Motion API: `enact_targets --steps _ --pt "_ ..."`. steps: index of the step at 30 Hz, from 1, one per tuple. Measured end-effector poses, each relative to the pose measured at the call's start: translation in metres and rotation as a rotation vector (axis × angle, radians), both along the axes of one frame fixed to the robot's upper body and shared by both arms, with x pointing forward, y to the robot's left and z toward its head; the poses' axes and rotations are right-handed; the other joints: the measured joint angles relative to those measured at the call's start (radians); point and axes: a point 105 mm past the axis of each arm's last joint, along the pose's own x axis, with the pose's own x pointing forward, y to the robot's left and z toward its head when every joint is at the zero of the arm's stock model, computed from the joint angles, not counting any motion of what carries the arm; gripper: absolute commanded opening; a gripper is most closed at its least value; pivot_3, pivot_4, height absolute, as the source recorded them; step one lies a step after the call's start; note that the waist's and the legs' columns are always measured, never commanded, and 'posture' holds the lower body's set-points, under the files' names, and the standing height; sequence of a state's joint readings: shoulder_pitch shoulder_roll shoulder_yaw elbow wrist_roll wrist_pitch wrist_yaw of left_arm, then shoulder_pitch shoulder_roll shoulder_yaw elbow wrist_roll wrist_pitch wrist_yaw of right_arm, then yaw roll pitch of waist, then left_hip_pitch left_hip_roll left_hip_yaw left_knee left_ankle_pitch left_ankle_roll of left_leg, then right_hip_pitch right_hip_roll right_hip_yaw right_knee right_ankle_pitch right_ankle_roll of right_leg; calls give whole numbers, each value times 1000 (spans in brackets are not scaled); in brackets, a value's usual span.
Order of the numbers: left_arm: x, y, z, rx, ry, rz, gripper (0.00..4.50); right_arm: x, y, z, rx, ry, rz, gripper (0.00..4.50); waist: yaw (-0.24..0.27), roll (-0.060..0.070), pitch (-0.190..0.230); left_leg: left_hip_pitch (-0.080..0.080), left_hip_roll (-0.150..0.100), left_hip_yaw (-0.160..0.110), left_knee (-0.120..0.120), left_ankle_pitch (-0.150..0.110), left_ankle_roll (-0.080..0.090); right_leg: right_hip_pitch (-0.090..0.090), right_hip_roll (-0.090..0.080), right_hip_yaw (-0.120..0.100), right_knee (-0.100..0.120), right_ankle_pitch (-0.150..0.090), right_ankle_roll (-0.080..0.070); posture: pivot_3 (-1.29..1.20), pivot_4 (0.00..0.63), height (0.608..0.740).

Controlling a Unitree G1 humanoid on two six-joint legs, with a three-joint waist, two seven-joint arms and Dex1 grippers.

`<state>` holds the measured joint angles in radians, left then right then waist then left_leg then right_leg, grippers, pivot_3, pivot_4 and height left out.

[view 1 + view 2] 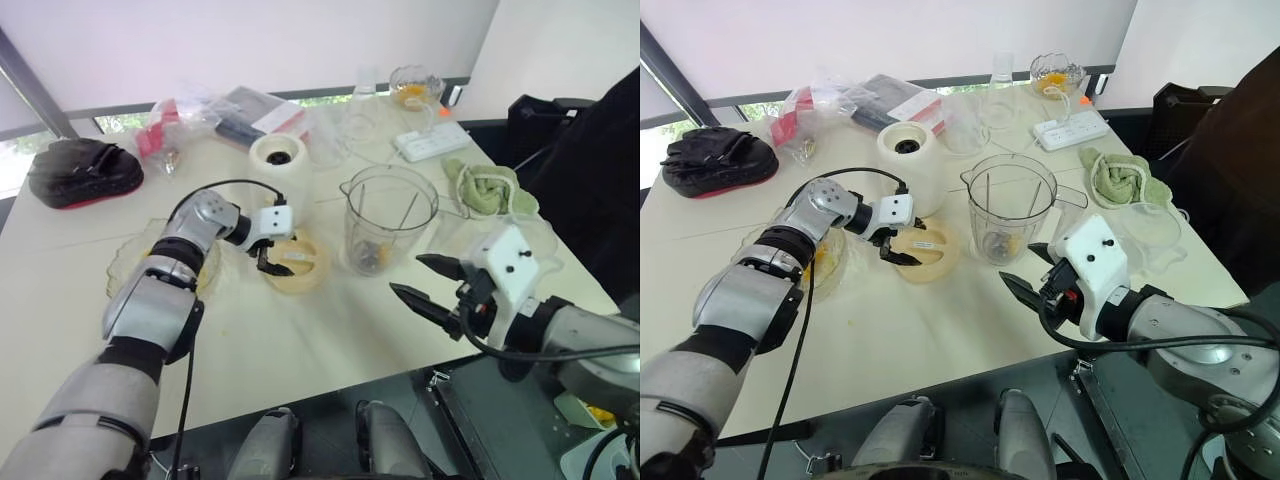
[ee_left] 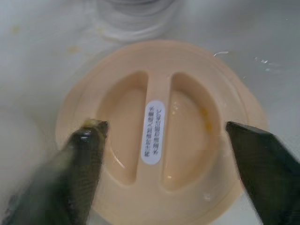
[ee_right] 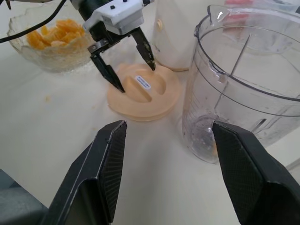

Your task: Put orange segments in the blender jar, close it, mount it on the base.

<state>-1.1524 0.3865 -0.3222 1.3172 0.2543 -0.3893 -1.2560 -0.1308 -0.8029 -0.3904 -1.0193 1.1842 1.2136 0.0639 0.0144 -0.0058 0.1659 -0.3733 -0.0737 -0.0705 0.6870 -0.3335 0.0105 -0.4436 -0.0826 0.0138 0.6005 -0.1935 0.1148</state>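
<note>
The beige blender lid (image 2: 159, 131) lies flat on the table, between the white blender base (image 1: 278, 155) and the table's front. My left gripper (image 1: 275, 262) is open right over it, one finger on each side of the lid's central ridge. The clear blender jar (image 1: 388, 220) stands upright and uncovered to the right of the lid, with a few orange bits at its bottom. A glass bowl of orange segments (image 3: 54, 37) sits left of the lid, partly behind my left arm. My right gripper (image 1: 407, 275) is open and holds nothing, in front of the jar near the table's front edge.
A green cloth (image 1: 485, 185), a white power strip (image 1: 430, 142) and a glass bowl (image 1: 415, 85) lie at the back right. A black pouch (image 1: 80, 172) and plastic bags (image 1: 180, 120) are at the back left. A person in dark clothing (image 1: 600, 170) stands by the table's right side.
</note>
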Motion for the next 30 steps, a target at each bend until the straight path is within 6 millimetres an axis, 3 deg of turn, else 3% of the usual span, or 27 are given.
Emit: enact_targets --steps 1,26,30 --pt "1 0 0 0 -9 6 2226 0 0 -1 -1 2 -6 3025 0 0 0 0 0 0 0 0 0 0 0 0 0 0 0 0 150 740" --pt "6 -24 -24 28 -29 76 2226 -5 -7 -4 -14 20 -113 3025 3 -2 -1 0 0 1 5 -1 2 3 0 1 0 0 1 0 150 740" --pt "8 -32 -25 1 -24 109 1031 -6 -10 -5 -23 27 -135 3025 2 -2 -1 0 0 1 10 -2 4 6 0 1 0 1 2 0 150 740"
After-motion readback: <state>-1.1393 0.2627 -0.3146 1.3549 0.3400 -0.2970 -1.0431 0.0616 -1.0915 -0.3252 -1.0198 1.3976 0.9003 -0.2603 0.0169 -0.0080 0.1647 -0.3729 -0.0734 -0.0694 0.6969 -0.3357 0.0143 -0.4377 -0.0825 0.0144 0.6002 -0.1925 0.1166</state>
